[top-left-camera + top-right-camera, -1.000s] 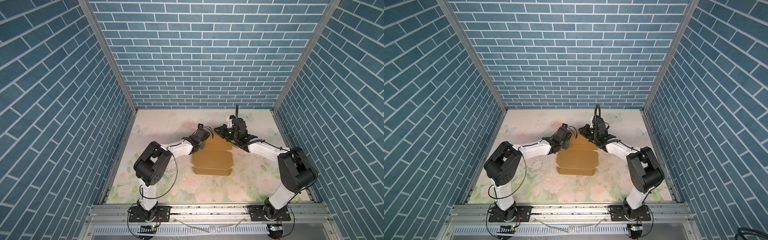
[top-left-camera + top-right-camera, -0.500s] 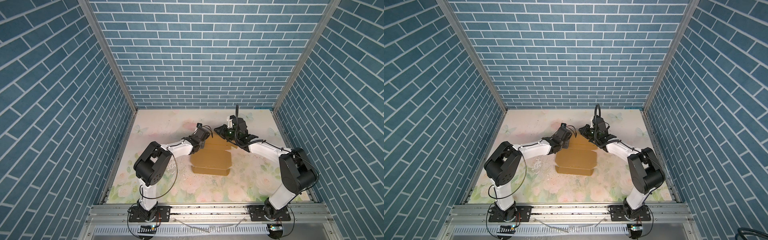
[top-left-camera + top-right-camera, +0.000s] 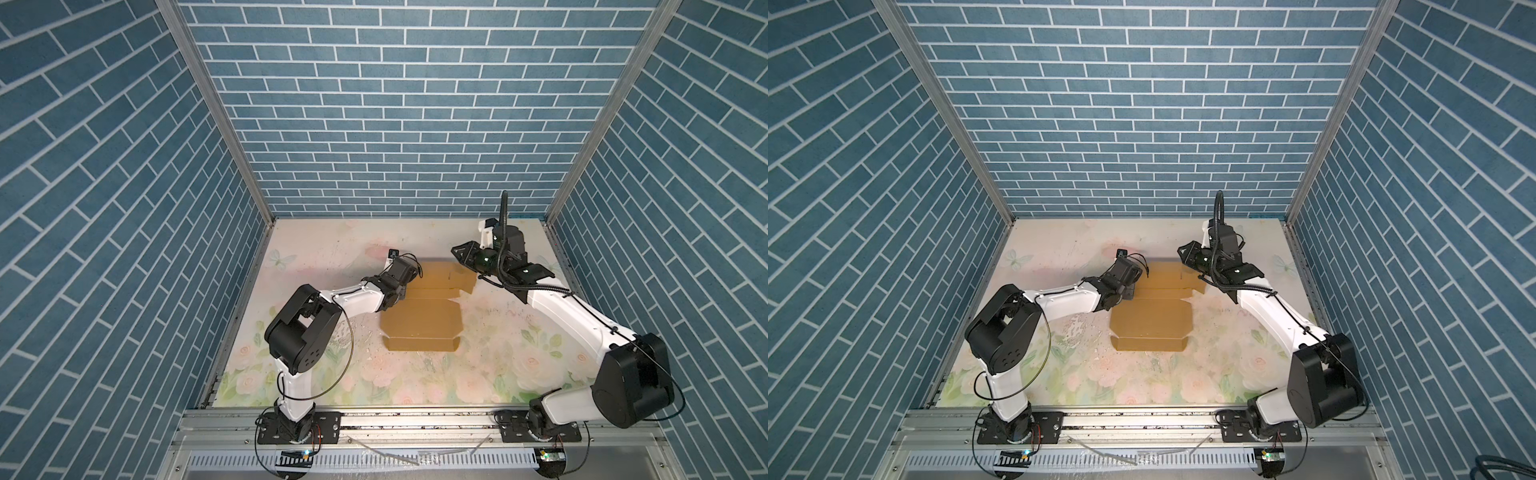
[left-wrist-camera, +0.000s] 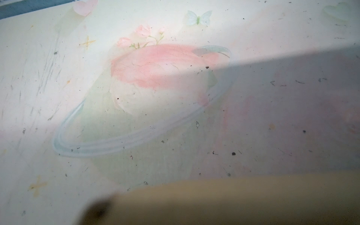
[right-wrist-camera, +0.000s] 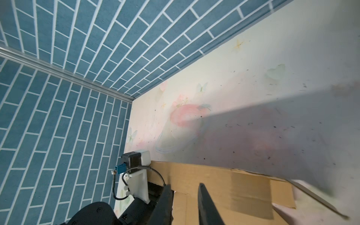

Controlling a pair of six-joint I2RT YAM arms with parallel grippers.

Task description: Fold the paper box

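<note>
Jaws: right gripper [image 5: 185, 188] stands narrowly parted, empty, over the paper box [image 3: 422, 320], centre frame. For the left gripper [image 3: 404, 272], at its upper-left edge, we cannot tell. We advise folding evenly along creases, both sides together.

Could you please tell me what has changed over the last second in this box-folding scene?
The right end effector has opened; its jaws now stand apart above the far end of the plain brown corrugated cardboard box, gripping nothing. Only the right arm has visibly shifted. The left end effector stays at the box's far left edge, its jaws hidden, and the box lies where it was.
</note>
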